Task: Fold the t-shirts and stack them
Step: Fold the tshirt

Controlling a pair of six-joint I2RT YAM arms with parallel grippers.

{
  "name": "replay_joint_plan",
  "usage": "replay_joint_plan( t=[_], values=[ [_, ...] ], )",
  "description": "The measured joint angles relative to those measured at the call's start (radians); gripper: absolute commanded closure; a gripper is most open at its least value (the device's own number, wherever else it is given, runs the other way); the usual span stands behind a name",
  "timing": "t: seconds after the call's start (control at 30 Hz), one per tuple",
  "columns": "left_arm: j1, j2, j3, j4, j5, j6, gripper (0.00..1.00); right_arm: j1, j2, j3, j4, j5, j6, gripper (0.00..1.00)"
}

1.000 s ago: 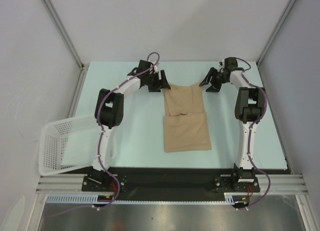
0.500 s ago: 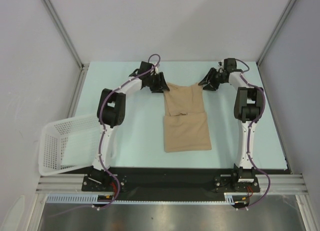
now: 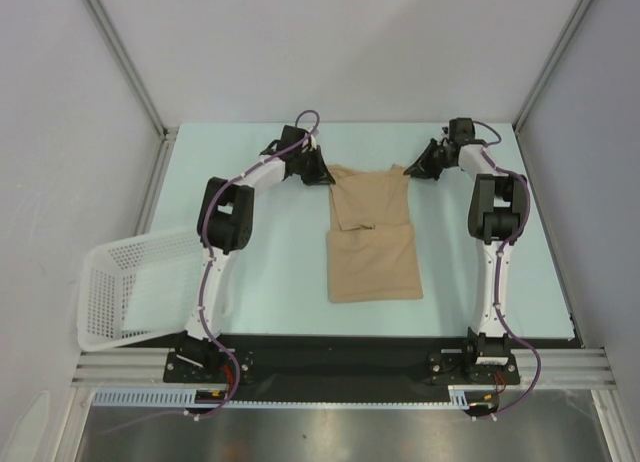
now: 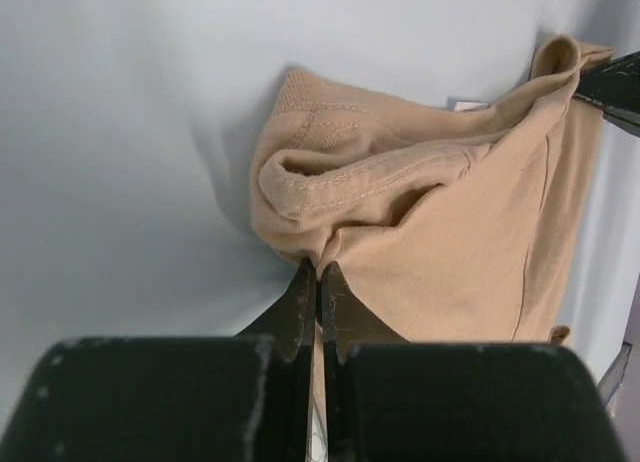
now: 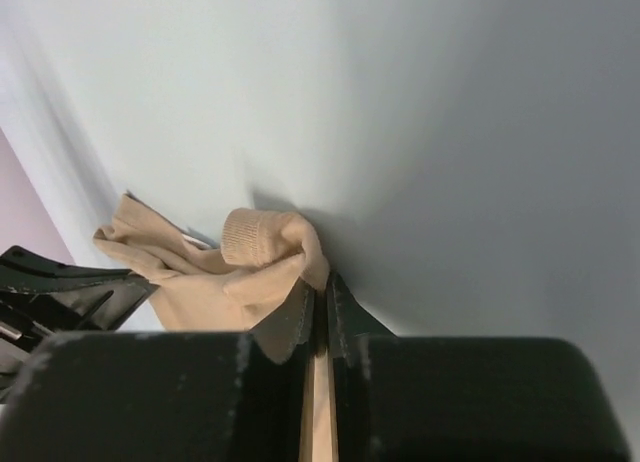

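The tan t-shirt (image 3: 372, 244) lies partly folded at the centre of the frame on the pale table (image 3: 270, 252). The left gripper (image 3: 320, 174) is clenched on its upper-left corner and the right gripper (image 3: 412, 169) on its upper-right corner, each pinching cloth. A white basket (image 3: 115, 282) sits at lower left

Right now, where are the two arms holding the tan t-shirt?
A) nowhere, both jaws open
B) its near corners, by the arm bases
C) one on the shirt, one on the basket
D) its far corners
D: each wrist view shows jaws shut on cloth, and the top view puts both at the far corners of the t-shirt.
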Motion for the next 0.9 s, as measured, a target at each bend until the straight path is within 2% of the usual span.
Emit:
replay_joint_plan(
  t=[0.03, 0.07, 0.1, 0.13, 0.17, 0.2, 0.3, 0.4, 0.53, 0.63, 0.8, 0.9],
  values=[
    [0.0, 0.0, 0.003, -0.001, -0.003, 0.0, 0.95, -0.001, 0.006, 0.012, -0.005, -0.003, 0.003, 0.84],
    [0.0, 0.001, 0.005, -0.004, -0.008, 0.002, 0.9, -0.001, 0.013, 0.022, -0.005, -0.008, 0.005, 0.67],
    [0.0, 0.001, 0.007, -0.008, -0.012, 0.006, 0.72, -0.002, 0.018, 0.029, -0.006, -0.014, 0.012, 0.59],
    [0.0, 0.001, 0.009, -0.011, -0.015, 0.015, 0.58, -0.002, 0.021, 0.043, -0.004, -0.033, 0.017, 0.52],
    [0.0, 0.001, 0.013, -0.011, -0.01, 0.013, 0.52, -0.002, 0.021, 0.055, -0.005, -0.031, 0.013, 0.44],
    [0.001, 0.0, 0.023, -0.011, -0.014, 0.017, 0.43, -0.002, 0.021, 0.064, -0.006, -0.032, 0.01, 0.4],
    [0.003, -0.009, 0.032, -0.011, -0.024, 0.033, 0.32, -0.007, 0.027, 0.105, -0.039, -0.028, 0.001, 0.3],
    [0.005, -0.027, 0.032, -0.044, -0.048, 0.055, 0.26, -0.016, 0.033, 0.152, -0.103, -0.014, -0.017, 0.25],
    [0.01, -0.064, 0.031, -0.123, -0.084, 0.086, 0.23, -0.04, 0.02, 0.178, -0.222, 0.03, -0.068, 0.2],
    [0.01, -0.151, -0.043, -0.157, -0.116, 0.112, 0.23, -0.057, -0.045, 0.1, -0.318, 0.114, -0.116, 0.18],
    [-0.008, -0.451, -0.377, -0.174, -0.175, 0.136, 0.28, -0.072, -0.386, -0.368, -0.364, 0.228, -0.148, 0.17],
    [-0.061, -0.69, -0.62, -0.158, -0.24, 0.095, 0.27, -0.072, -0.665, -0.66, -0.351, 0.258, -0.147, 0.17]
  ],
)
